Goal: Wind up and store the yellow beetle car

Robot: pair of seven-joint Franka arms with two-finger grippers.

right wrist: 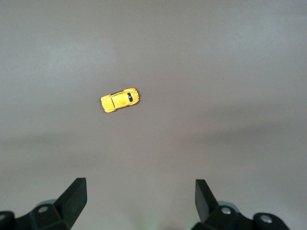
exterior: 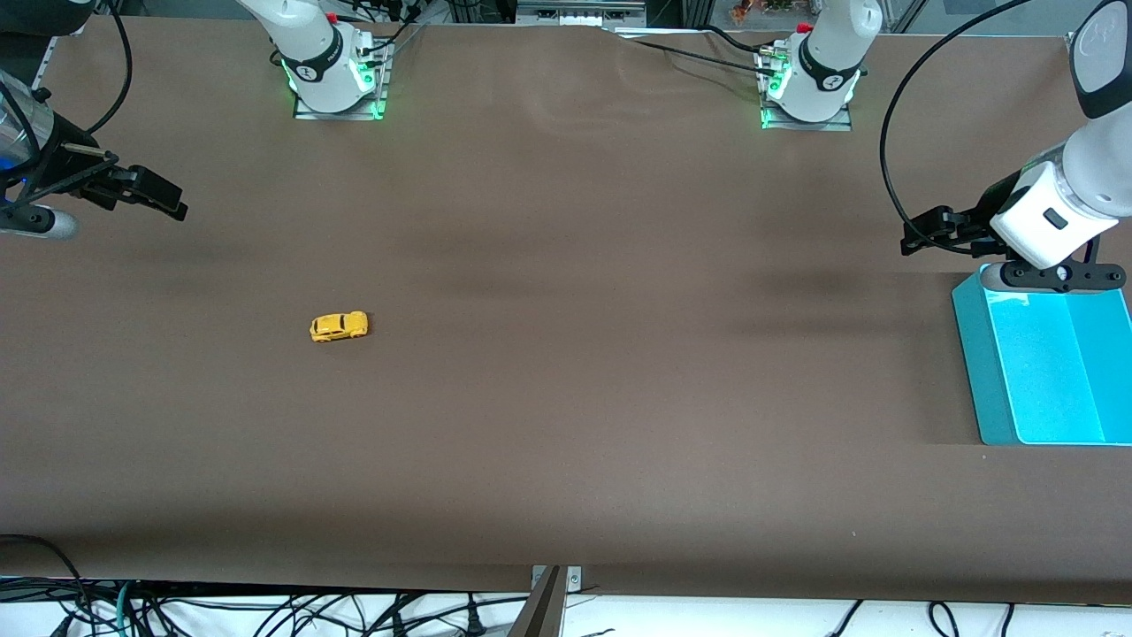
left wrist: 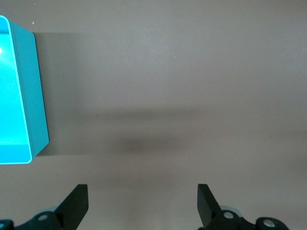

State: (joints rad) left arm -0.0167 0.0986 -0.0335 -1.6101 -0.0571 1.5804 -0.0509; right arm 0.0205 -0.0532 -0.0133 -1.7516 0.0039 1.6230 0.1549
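The yellow beetle car (exterior: pixel 339 326) stands on its wheels on the brown table, toward the right arm's end; it also shows in the right wrist view (right wrist: pixel 120 100). My right gripper (exterior: pixel 164 196) hangs open and empty in the air over the table's right-arm end, well apart from the car; its own view shows it too (right wrist: pixel 140 197). My left gripper (exterior: pixel 924 232) is open and empty in the air beside the teal bin (exterior: pixel 1044 363), as its own view also shows (left wrist: pixel 143 201).
The teal bin, empty, stands at the left arm's end of the table and shows in the left wrist view (left wrist: pixel 26 96). The two arm bases (exterior: pixel 332 71) (exterior: pixel 809 80) stand along the table's edge farthest from the front camera. Cables hang below the near edge.
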